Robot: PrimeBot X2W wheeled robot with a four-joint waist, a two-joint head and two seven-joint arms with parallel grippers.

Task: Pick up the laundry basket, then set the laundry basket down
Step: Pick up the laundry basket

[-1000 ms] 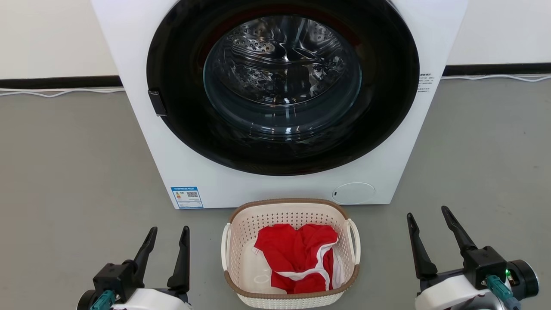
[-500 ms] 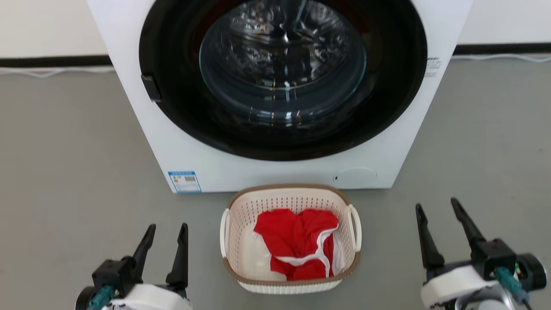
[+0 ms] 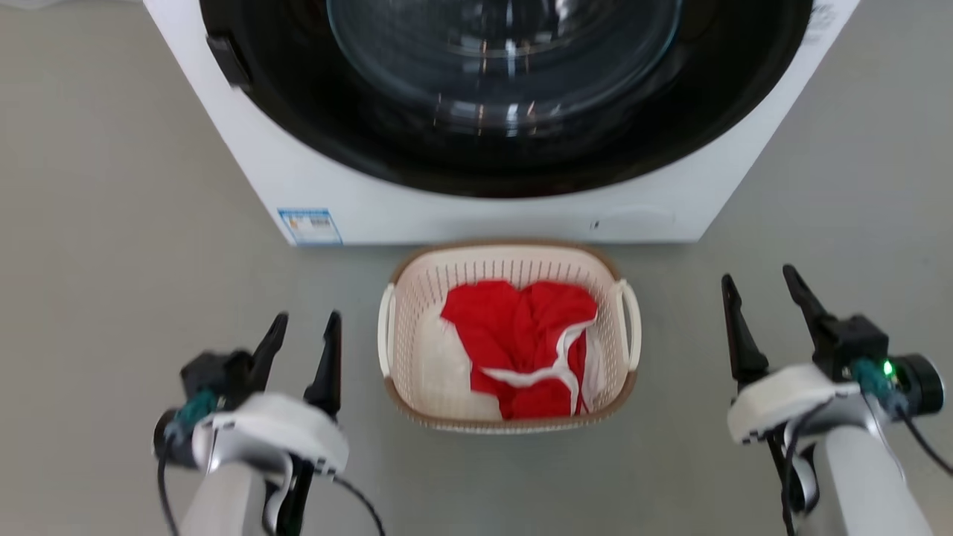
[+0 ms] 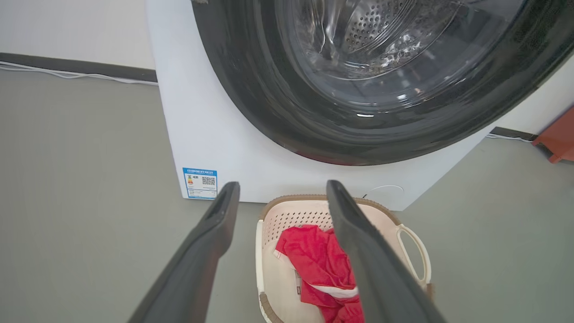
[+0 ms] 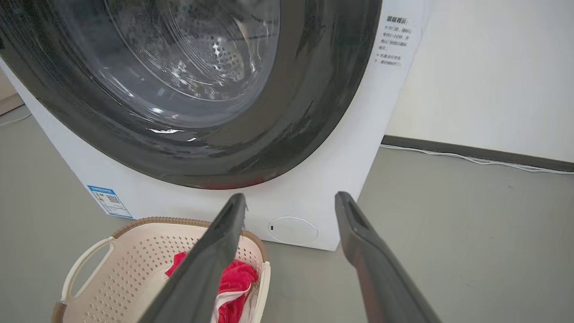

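The laundry basket (image 3: 424, 298), cream-white and perforated with a brown rim and white loop handles, rests on the grey floor just in front of the washing machine, with a red garment (image 3: 521, 335) with white trim inside. It also appears in the left wrist view (image 4: 282, 215) and the right wrist view (image 5: 134, 251). My left gripper (image 3: 305, 327) hovers open to the basket's left, close to its left handle. To the right, farther from the basket, my right gripper (image 3: 759, 286) is open and holds nothing.
The white washing machine (image 3: 461, 212) with its dark round glass door stands right behind the basket. A blue label (image 3: 309, 225) marks its lower left corner. Grey floor lies on both sides. A red-orange object (image 4: 558, 139) sits at the far right in the left wrist view.
The head camera has tilted down, so the washer and basket sit higher in the picture. Both arms show more forearm, and the left gripper now stands nearer the basket's left handle.
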